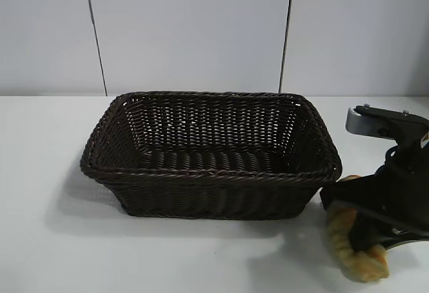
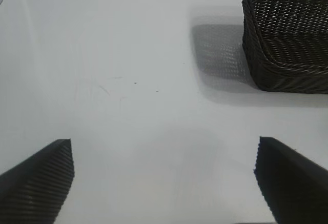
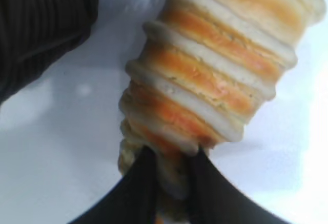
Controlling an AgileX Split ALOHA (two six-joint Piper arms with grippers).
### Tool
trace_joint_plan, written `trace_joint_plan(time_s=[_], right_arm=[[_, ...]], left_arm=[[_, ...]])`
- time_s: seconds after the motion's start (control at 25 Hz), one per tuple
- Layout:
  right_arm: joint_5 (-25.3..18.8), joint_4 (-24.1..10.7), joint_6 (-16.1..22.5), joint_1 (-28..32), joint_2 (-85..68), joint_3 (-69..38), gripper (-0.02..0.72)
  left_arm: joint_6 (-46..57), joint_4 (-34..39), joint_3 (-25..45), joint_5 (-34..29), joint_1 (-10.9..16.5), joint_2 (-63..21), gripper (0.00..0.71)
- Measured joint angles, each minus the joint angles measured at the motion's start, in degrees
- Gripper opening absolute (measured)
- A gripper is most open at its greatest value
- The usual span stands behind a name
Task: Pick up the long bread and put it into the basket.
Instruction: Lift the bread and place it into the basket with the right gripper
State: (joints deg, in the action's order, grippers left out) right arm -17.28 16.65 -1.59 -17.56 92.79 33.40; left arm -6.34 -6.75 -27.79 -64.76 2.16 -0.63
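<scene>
The right gripper (image 3: 171, 175) has its two dark fingers (image 3: 136, 190) pinched onto the middle part of the long bread (image 3: 215, 75), pressing into the soft crust from either side. The loaf is golden-tan with orange-brown ridges running across it like a twist. In the right wrist view it stretches away from the fingers across the white table (image 3: 61, 147), and a dark woven patch fills one corner of that view.

Seen from outside the rig, the right gripper (image 1: 358, 236) points steeply down at the table's near right corner, with the long bread (image 1: 352, 249) lying on the table (image 1: 60, 253) beneath it, just beside the near right corner of the basket (image 1: 214, 196). The basket is large, rectangular, dark brown wicker with sloping sides and a braided rim, and it sits mid-table.

The left gripper (image 2: 164, 178) has its ribbed fingers (image 2: 41, 175) spread wide, holding nothing, over bare table (image 2: 128, 80), with the basket (image 2: 287, 55) well ahead and to one side.
</scene>
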Motion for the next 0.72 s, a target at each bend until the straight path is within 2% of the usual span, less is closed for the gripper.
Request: trace_joint_plan(time_s=[0.24, 0.56, 0.72], right_arm=[[-4.4, -2.5, 1.6, 0.0, -7.3, 0.0, 0.105], [-16.6, -14.9, 11.7, 0.0, -12.7, 6.4, 0.105], [-22.1, -17.1, 13.4, 0.0, -12.7, 12.1, 0.105]], left_arm=[[0.0, 0.0, 0.0, 0.0, 0.0, 0.0, 0.694], [0.0, 0.0, 0.0, 0.0, 0.0, 0.0, 0.694], [0.0, 0.0, 0.0, 0.0, 0.0, 0.0, 0.694]])
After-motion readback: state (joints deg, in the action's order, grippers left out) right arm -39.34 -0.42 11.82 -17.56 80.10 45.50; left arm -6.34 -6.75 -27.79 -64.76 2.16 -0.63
